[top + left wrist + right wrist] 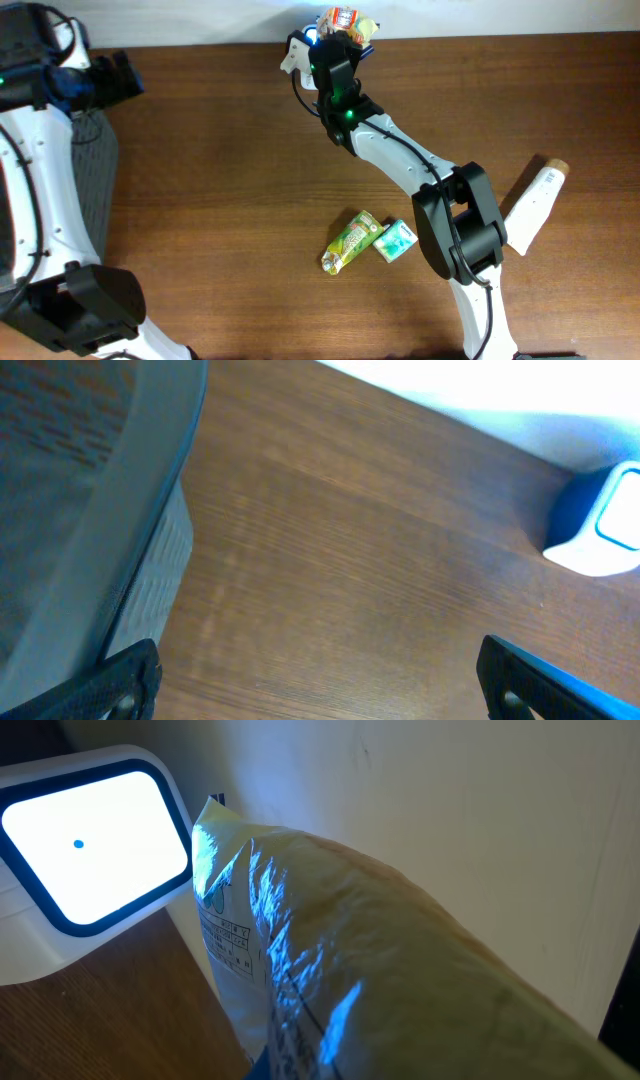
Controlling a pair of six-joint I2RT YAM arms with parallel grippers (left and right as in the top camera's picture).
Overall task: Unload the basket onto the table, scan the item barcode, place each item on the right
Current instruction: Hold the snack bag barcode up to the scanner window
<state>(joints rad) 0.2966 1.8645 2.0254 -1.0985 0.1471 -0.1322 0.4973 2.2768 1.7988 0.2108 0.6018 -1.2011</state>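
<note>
Pouch (350, 950) clamped in right gripper (340, 42), just beside scanner (85, 835) window, long axis slanting past it; printed panel (225, 935) probably facing it. Left gripper (320, 685) wide open, well apart.

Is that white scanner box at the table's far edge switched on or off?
On. The scanner shows a window glowing bright white inside a blue rim, and bluish light glints off the shiny packet beside it.

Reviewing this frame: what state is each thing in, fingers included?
Scanner: on, window lit.
Snack bag: held up in front of the scanner.
Right fingers: shut on the snack bag.
Left fingers: open, empty.
Yellow-green pouch: lying flat.
Green carton: lying beside the pouch.
White bottle: lying on its side.
</note>
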